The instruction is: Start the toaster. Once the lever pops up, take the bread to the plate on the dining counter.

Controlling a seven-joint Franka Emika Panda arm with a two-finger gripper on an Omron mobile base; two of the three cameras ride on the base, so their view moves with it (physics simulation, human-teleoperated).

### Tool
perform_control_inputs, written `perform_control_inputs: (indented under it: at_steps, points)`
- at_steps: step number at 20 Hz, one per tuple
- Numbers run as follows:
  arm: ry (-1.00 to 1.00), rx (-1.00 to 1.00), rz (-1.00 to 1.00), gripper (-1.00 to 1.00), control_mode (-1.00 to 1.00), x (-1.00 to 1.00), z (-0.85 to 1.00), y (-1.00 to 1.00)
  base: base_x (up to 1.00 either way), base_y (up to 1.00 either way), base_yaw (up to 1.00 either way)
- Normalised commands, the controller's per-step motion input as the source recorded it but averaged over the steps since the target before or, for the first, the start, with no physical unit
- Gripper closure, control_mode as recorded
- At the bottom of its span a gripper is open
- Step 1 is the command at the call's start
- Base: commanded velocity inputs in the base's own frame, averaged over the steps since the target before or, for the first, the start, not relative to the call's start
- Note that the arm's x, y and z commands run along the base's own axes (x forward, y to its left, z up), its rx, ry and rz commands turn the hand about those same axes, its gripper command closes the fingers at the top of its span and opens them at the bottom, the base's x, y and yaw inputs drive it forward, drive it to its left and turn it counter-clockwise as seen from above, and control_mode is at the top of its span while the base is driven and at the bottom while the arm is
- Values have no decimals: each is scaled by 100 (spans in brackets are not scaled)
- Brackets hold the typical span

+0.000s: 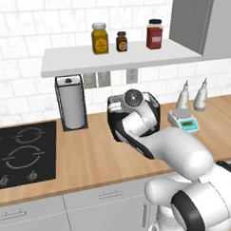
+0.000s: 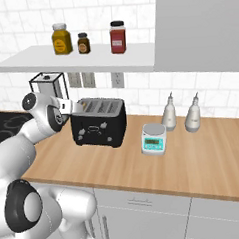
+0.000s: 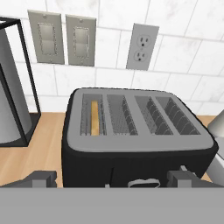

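Observation:
The black toaster (image 2: pixel 99 122) stands on the wooden wall counter against the tiled wall. In the hand view the toaster (image 3: pixel 140 142) is seen from above its front, with several slots in its grey top. The bread (image 3: pixel 94 118) sits sunk in the leftmost slot, only a thin tan edge showing. My gripper (image 3: pixel 113 179) is open, just in front of the toaster's front face, with its fingertips (image 3: pixel 41 178) spread wide. From the right base view the gripper (image 2: pixel 70 108) is at the toaster's upper left corner. In the left base view my wrist covers most of the toaster (image 1: pixel 153 108). The plate and dining counter are out of view.
A wire-framed paper towel roll (image 1: pixel 72 107) stands left of the toaster, beyond it the black cooktop (image 1: pixel 24 152). A small scale (image 2: pixel 154 138) and two bottles (image 2: pixel 181 112) stand to the right. A shelf (image 1: pixel 119 60) with jars hangs overhead.

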Motion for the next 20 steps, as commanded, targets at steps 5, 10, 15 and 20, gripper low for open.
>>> perform_control_inputs:
  at_steps: [5,10,15,20]
  points:
    - [0,0,0,-100,-100,0,0,0,0,0,0]
    - [0,0,0,-100,-100,0,0,0,0,0,0]
    - [0,0,0,-100,-100,0,0,0,0,0,0]
    - [0,0,0,-100,-100,0,0,0,0,0,0]
